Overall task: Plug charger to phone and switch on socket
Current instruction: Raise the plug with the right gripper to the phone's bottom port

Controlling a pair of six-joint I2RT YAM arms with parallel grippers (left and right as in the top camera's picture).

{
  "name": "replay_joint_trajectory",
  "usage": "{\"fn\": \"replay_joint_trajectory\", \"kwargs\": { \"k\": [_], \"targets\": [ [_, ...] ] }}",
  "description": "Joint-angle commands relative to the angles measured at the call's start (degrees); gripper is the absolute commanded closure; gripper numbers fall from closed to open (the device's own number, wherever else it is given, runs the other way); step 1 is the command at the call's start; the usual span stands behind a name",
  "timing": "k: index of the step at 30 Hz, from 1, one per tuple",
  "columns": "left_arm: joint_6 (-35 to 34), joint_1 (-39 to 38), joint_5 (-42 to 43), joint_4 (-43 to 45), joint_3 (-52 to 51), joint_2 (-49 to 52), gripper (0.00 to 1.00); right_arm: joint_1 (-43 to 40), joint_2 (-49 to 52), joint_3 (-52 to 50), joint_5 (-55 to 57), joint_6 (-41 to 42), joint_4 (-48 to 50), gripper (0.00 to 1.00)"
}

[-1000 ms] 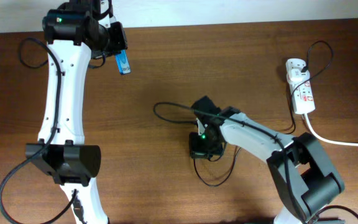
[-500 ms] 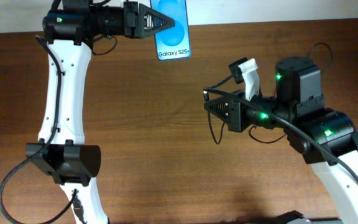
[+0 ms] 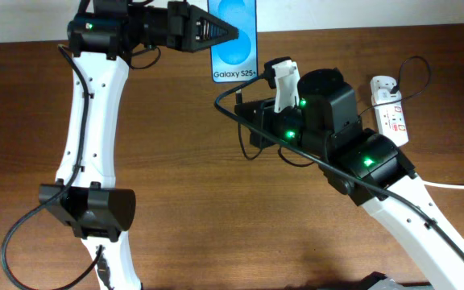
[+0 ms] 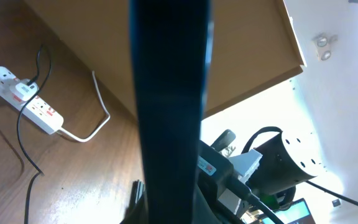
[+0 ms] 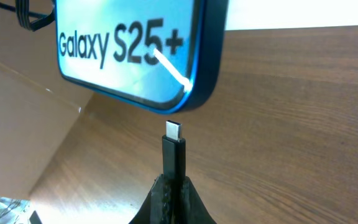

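My left gripper (image 3: 216, 31) is shut on the phone (image 3: 235, 40) and holds it up above the table's far edge, its light-blue screen with the "Galaxy S25+" end facing my right arm. In the left wrist view the phone (image 4: 169, 106) is a dark upright bar. My right gripper (image 5: 171, 186) is shut on the charger (image 5: 173, 155), its metal plug tip just below the phone's bottom edge (image 5: 135, 43), a small gap between them. The black charger cable (image 3: 230, 101) loops by the right arm. The socket (image 3: 390, 113) lies at the far right, with the charger's adapter plugged in.
The socket also shows in the left wrist view (image 4: 23, 99) with its thick white cord (image 4: 98, 118). That cord (image 3: 441, 184) runs off the right edge of the brown wooden table (image 3: 216, 217). A white wall lies beyond the table's far edge.
My right arm swung up and left with the charger plug, from the table's middle to just below the phone. My left arm turned the phone upright and shifted it right.
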Motion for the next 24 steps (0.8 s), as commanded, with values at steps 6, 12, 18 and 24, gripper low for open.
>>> {"fn": "replay_joint_trajectory", "kwargs": {
  "k": [6,12,18,24],
  "targets": [
    [-1.1,0.3,-1.3,0.3,0.7,-0.4,1.00,0.1,0.2,5.7,-0.4,1.0,-3.4,0.96],
    [-0.1,-0.4,-0.6,0.3,0.7,-0.4,1.00,0.1,2.2,5.9,-0.9,1.8,-2.5,0.96],
    [1.7,-0.3,-0.7,0.3,0.7,-0.4,1.00,0.1,2.2,7.6,-0.9,1.6,-4.0,0.96],
    [3.4,-0.3,-2.4,0.3,0.7,-0.4,1.00,0.1,2.2,7.6,-1.7,1.6,-4.2,0.96]
  ]
}}
